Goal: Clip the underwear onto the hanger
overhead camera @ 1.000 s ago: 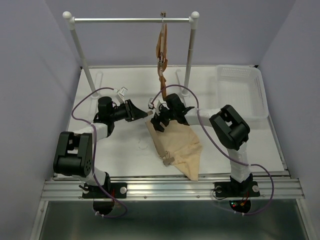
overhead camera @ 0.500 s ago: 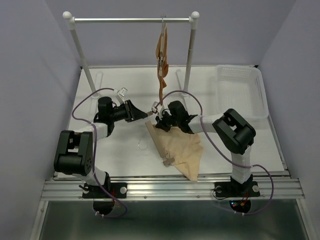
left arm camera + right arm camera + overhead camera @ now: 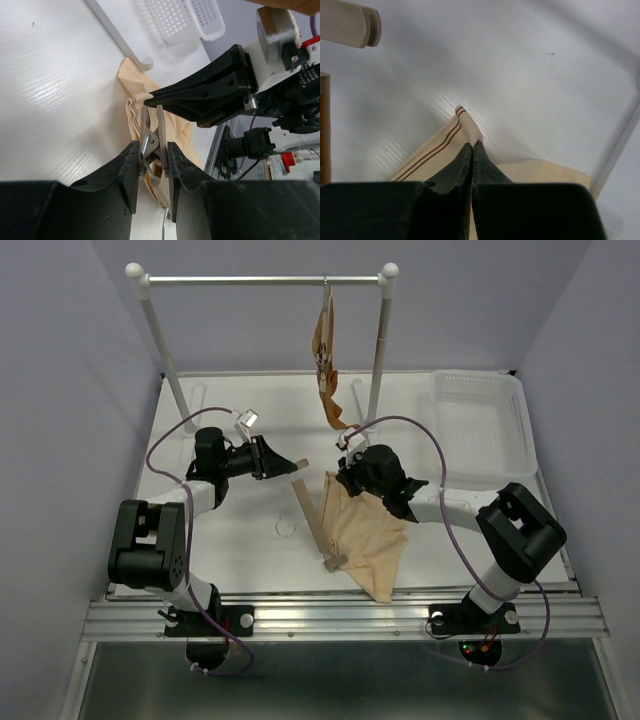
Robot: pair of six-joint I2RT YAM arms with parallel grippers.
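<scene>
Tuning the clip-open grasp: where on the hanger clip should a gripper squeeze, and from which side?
The tail levers of the clip, behind its wire spring, one finger on each flat outer face, coming in from the tail end along its length, as the left gripper does. The mouth faces away, so it is left free for the underwear edge the right gripper holds.

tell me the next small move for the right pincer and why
Probably nudge the right pincer toward the clip so the underwear corner it pinches slides into the clip's mouth. The left wrist view shows the left pincer squeezing the clip, its tips seemingly spread, with the fabric edge still a little way from them, not inside.
</scene>
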